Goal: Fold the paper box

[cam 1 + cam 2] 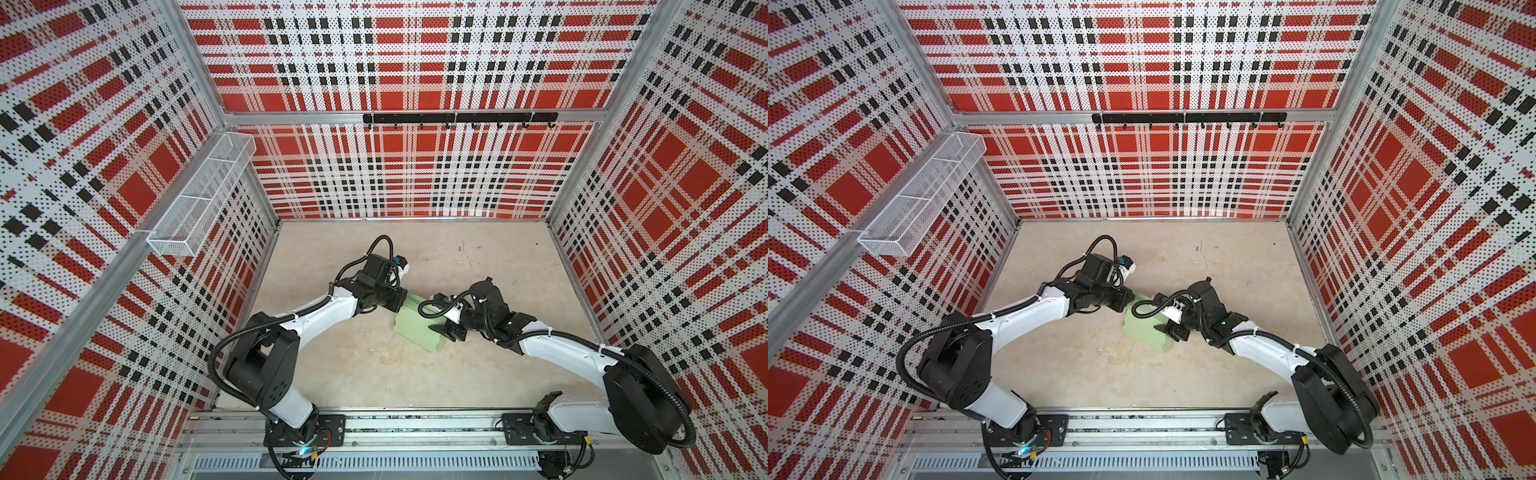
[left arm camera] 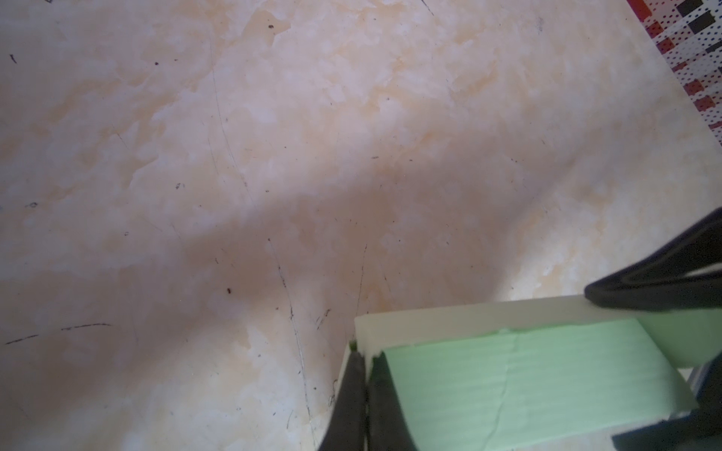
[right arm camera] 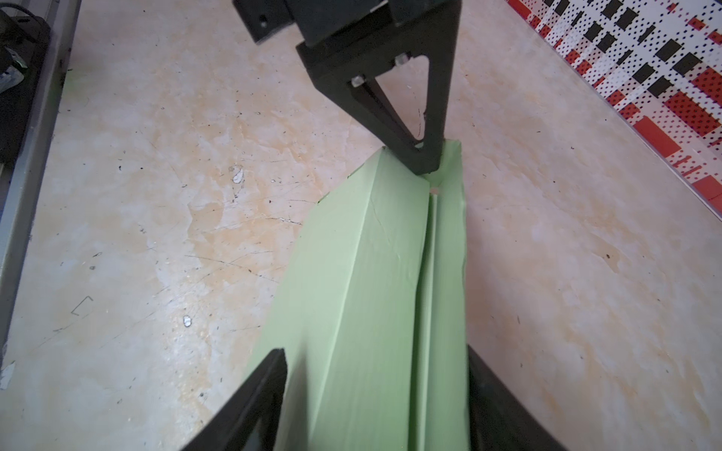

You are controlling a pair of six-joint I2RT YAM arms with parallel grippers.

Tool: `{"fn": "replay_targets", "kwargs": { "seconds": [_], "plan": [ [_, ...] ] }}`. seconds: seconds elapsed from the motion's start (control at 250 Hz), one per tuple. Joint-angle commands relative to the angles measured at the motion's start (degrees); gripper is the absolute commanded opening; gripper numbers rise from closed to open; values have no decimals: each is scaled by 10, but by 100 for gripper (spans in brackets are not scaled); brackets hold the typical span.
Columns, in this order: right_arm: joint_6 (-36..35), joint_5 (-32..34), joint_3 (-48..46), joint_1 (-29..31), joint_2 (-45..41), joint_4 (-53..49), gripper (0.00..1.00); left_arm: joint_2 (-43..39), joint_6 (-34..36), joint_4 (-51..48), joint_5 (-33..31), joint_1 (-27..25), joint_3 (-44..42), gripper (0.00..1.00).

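Where both top views hide it, wrist views show the left gripper (image 3: 426, 166) pinching the pale mint-green cardboard paper box (image 3: 371, 293); the right gripper (image 3: 375, 351) straddles it, grip unclear.

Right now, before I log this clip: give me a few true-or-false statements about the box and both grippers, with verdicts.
1. The paper box sits mid-table, between the two arms. True.
2. The left gripper hangs wide open above the box. False: its jaws are pinched shut on a thin wall at a corner of the box.
3. The right gripper has one finger on each side of the box. True.
4. The box is dark brown. False: it is pale mint green.
5. A black hook rail is mounted on the back wall. True.
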Motion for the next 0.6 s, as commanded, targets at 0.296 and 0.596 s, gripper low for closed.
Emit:
{"fn": "replay_targets", "kwargs": {
  "seconds": [0.296, 0.596],
  "plan": [
    [-4, 95, -7, 63, -24, 31, 54, -31, 5, 36, 24, 16, -40, 2],
    [2, 160, -17, 102, -16, 46, 49, -50, 2, 42, 33, 24, -52, 8]
  ]
}}
